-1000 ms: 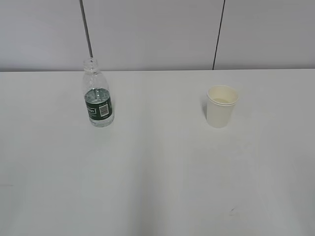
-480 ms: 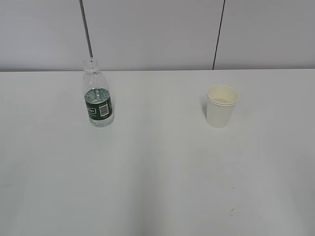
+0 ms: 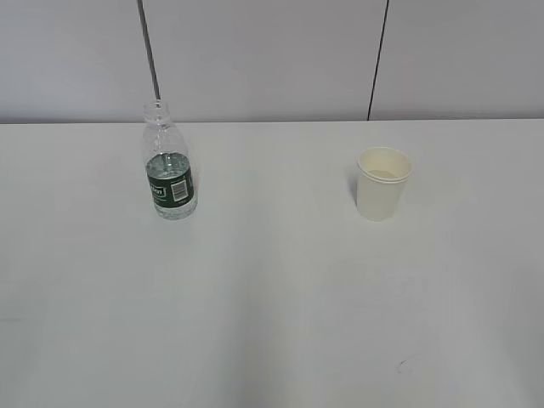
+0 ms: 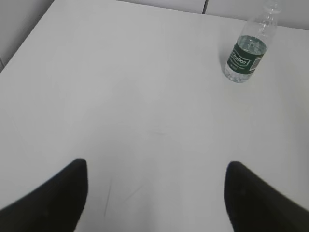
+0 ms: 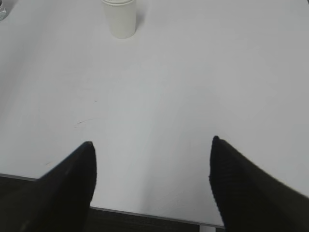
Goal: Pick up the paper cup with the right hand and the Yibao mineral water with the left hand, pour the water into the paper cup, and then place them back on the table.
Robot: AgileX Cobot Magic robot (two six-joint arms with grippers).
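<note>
The Yibao mineral water [image 3: 171, 164] stands upright and capless on the left of the white table [image 3: 272, 280]; it also shows at the far upper right of the left wrist view [image 4: 248, 48]. The paper cup [image 3: 382, 183] stands upright on the right, and at the top of the right wrist view [image 5: 119, 17]. My left gripper [image 4: 157, 166] is open and empty, far short of the bottle. My right gripper [image 5: 152, 145] is open and empty over the table's near edge, well short of the cup. Neither arm shows in the exterior view.
A grey wall with dark vertical seams [image 3: 378, 59] runs behind the table. A tiny dark scuff mark [image 3: 400, 366] lies near the front right. The table's near edge [image 5: 145, 213] shows in the right wrist view, with dark floor below.
</note>
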